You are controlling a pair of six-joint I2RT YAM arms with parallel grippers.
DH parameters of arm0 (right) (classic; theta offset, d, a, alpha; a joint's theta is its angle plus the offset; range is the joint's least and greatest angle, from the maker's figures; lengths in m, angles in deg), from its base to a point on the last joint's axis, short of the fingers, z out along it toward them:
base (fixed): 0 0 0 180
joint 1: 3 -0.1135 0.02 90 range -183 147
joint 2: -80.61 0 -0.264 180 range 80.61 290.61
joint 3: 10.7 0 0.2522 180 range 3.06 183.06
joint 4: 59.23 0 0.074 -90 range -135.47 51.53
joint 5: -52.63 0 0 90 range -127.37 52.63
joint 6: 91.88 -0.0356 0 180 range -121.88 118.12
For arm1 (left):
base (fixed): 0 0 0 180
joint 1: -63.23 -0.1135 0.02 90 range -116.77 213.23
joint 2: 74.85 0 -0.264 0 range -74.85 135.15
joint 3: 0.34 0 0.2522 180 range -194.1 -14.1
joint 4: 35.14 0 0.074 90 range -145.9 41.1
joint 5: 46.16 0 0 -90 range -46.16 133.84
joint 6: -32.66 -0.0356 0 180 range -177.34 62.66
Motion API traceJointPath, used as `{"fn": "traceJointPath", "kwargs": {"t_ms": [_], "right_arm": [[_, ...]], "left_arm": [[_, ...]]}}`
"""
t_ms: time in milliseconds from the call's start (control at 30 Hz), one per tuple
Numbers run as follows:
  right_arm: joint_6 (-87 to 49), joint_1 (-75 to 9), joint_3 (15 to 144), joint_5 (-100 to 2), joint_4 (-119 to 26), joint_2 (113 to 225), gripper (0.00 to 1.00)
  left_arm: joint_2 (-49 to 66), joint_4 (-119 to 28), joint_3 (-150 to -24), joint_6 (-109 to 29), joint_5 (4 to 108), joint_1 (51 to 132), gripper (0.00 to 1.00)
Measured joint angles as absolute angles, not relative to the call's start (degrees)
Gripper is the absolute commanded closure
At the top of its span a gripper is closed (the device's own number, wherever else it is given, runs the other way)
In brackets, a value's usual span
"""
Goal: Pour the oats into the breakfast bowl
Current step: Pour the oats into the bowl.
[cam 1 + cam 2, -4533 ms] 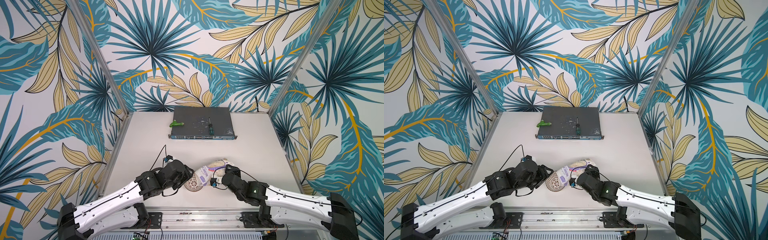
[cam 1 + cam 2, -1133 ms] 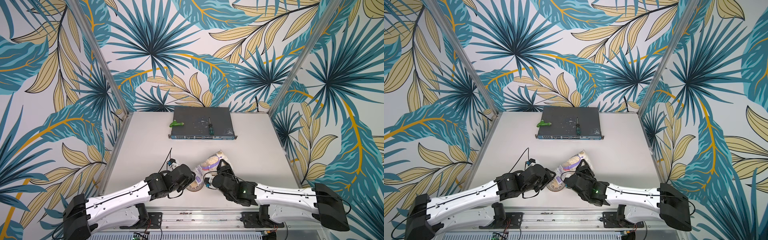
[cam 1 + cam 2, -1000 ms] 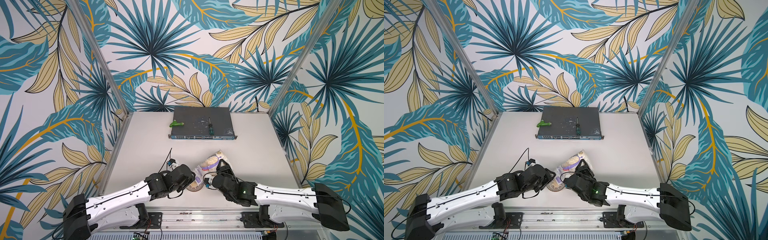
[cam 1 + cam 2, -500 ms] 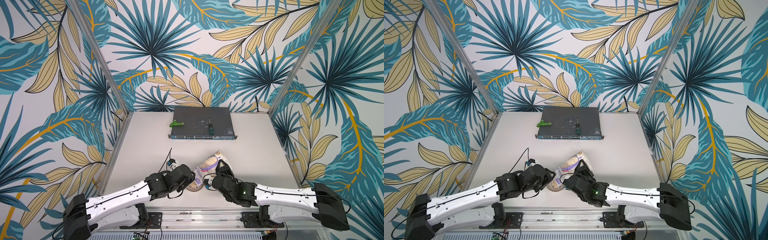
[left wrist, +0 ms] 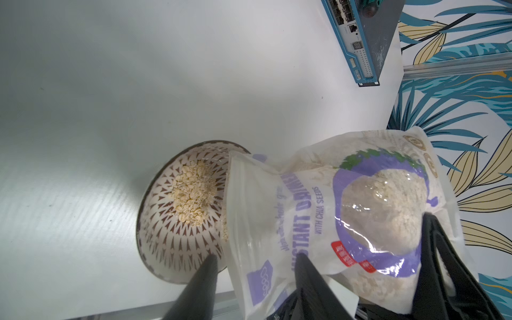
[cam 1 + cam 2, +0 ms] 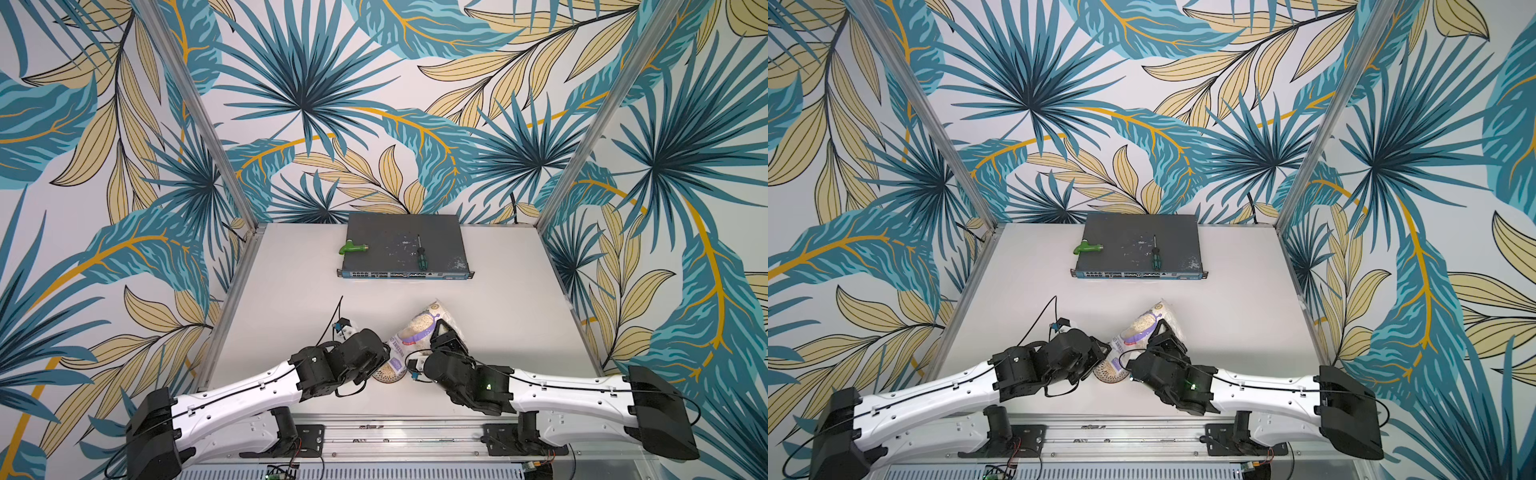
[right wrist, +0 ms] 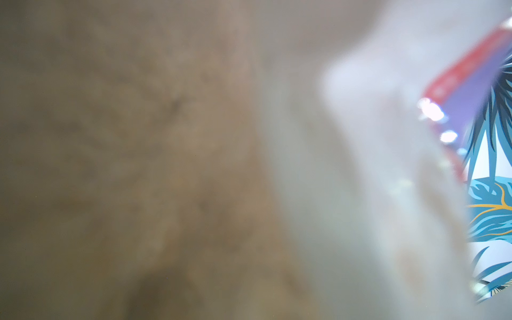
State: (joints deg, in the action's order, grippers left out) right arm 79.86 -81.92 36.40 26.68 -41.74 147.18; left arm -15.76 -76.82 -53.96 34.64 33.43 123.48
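Note:
The breakfast bowl (image 5: pixel 166 235) stands near the table's front edge, seen in both top views (image 6: pixel 388 374) (image 6: pixel 1111 374), with a heap of pale oats (image 5: pixel 194 191) in it. The oats pouch (image 6: pixel 415 332) (image 6: pixel 1140 328) (image 5: pixel 360 207) is tilted, closed end raised, its mouth over the bowl's rim. My right gripper (image 6: pixel 442 334) (image 6: pixel 1167 332) is shut on the pouch's fat middle. The right wrist view is filled by the blurred pouch (image 7: pixel 249 138). My left gripper (image 5: pixel 256 256) (image 6: pixel 384 355) has its jaws apart, held above the bowl's near rim, by the pouch's mouth.
A dark network switch (image 6: pixel 405 249) lies at the back of the table with a green fitting (image 6: pixel 353 248) and a green-handled screwdriver (image 6: pixel 421 253) on it. Patterned walls close in the left, right and back. A metal rail (image 6: pixel 374 428) runs along the front edge.
Since 4.5 s ago the right gripper has raised the pouch's closed end and moved left, and the left arm has shifted right. Over the last second almost nothing has moved.

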Motion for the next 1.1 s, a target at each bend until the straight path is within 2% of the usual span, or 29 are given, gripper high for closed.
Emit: {"fn": "traceJointPath", "kwargs": {"t_ms": [1100], "right_arm": [[81.1,-82.2,39.7,27.8,-38.2,148.9,1.00]], "left_arm": [[-15.8,-76.6,-52.7,35.1,33.3,123.5,0.51]]}}
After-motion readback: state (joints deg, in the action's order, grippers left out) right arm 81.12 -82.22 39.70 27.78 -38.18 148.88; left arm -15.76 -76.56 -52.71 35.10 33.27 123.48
